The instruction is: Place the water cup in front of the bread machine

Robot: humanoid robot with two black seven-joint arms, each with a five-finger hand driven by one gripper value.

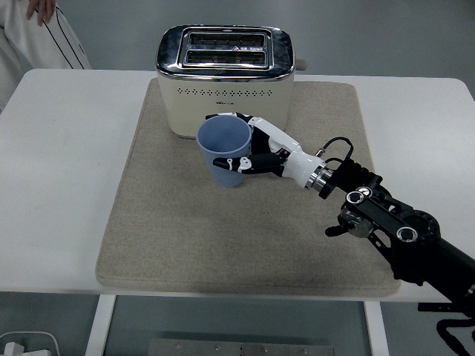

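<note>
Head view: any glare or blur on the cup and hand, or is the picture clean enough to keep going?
Head view: sharp overall, no motion blur on the blue cup or the right hand gripping it; bright reflections only on the toaster chrome top; soft, even light, with a faint shadow on the beige mat beneath the cup.
</note>
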